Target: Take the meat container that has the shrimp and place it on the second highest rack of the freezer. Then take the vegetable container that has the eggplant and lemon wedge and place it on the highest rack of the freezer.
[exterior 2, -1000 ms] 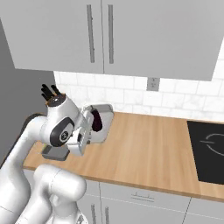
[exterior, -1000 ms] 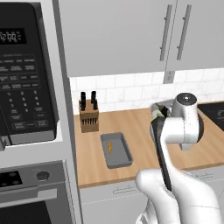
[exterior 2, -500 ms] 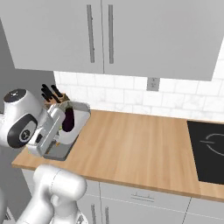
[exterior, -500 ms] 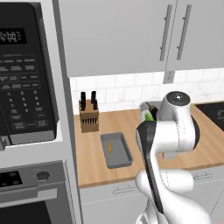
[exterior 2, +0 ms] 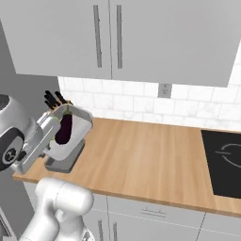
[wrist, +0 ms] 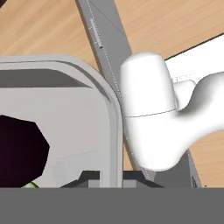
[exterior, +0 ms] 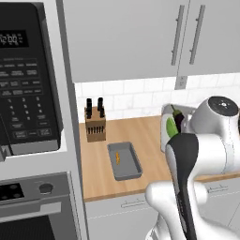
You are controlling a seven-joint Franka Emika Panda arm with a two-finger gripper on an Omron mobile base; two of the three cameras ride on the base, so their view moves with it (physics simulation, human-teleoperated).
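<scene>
We hold the vegetable container (exterior 2: 70, 134) by its rim: in the hand view the two finger tips stand at the bottom on either side of the pale rim wall (wrist: 114, 144), so the gripper (wrist: 111, 177) is clenched on that tray. The tray is lifted off the wooden counter (exterior 2: 155, 155) and held roughly level. The eggplant (exterior 2: 64, 129) lies inside it, and the lemon wedge (exterior: 171, 127) shows as a yellow-green piece against the tray wall in the left base view.

The meat container (exterior: 124, 161) sits flat on the counter in front of the knife block (exterior: 95, 125), with the shrimp (exterior: 117, 158) inside it. We judge that the first step, moving this tray to the second highest rack, is not done.

The freezer cannot be made out in these views, so no placement is confirmed. Both deliveries remain. Only the pickup of the vegetable tray is complete. With the tray roughly level, we judge the contents at little risk of sliding out during transport.
</scene>
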